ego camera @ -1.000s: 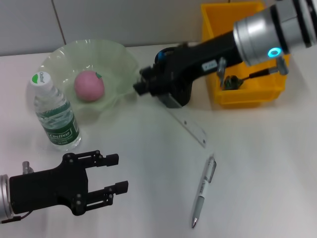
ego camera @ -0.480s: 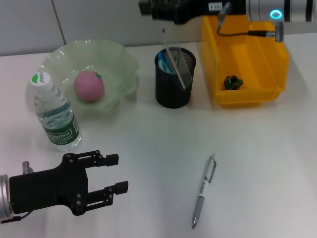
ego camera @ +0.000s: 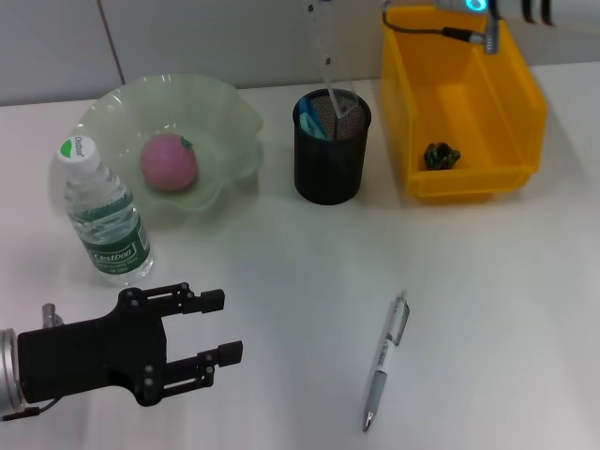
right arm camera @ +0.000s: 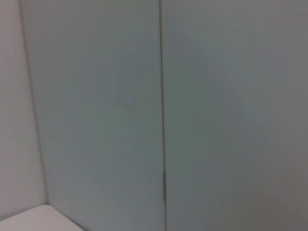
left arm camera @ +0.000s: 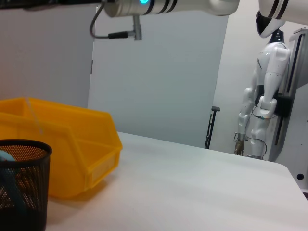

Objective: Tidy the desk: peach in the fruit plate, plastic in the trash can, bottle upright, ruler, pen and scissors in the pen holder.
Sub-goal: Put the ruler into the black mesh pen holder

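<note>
Left gripper (ego camera: pixel 220 326) hangs low over the near-left desk (ego camera: pixel 487 309), fingers spread wide, nothing in them. Right gripper's out of sight, just its arm (ego camera: pixel 506 11) up top. Clear ruler (ego camera: pixel 328 66) hangs from that gripper over the black mesh pen holder (ego camera: pixel 328 169). Pen (ego camera: pixel 386 361) lies alone on the desk. Peach (ego camera: pixel 169 161) sits in the green plate (ego camera: pixel 230 117), bottle (ego camera: pixel 103 216) upright beside it, yellow bin (ego camera: pixel 469 183) right of the holder.

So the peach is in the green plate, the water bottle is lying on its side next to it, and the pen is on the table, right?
Not quite: the head view shows the water bottle standing upright beside the green plate, cap on top, not lying down. The rest holds: the peach sits in the plate and the pen lies on the table.
</note>
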Available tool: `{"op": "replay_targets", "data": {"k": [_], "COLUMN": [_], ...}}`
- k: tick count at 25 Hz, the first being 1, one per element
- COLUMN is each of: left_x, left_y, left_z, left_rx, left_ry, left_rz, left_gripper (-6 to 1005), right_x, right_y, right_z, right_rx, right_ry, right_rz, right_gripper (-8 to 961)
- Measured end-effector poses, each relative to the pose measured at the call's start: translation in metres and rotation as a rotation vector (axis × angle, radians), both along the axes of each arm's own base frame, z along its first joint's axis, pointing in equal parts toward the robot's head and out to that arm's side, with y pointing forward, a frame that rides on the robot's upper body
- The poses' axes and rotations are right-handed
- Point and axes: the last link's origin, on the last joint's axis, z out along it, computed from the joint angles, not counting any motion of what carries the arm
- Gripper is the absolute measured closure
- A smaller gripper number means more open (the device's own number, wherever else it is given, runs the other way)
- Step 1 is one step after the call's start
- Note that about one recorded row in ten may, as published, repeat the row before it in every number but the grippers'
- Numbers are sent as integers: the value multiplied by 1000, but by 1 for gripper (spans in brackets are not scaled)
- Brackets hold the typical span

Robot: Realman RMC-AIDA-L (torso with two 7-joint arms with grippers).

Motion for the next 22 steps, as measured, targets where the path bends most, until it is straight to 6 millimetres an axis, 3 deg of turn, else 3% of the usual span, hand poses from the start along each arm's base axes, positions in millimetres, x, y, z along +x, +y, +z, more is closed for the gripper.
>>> {"op": "replay_targets", "data": {"k": [9,22], "left_x": [2,3], "left_y": [2,5], "left_z": [0,0], "left_rx": [2,5], "left_ry": [1,5], "left_rz": [-6,-9], "left_gripper": [378,377], "right_x": [0,9], "right_y": [17,20], "right_z": [-27,-46], "right_rx": [59,95], "right_ry": [-62,-92], "right_rz": [-46,-95], "right_gripper": [578,570]}}
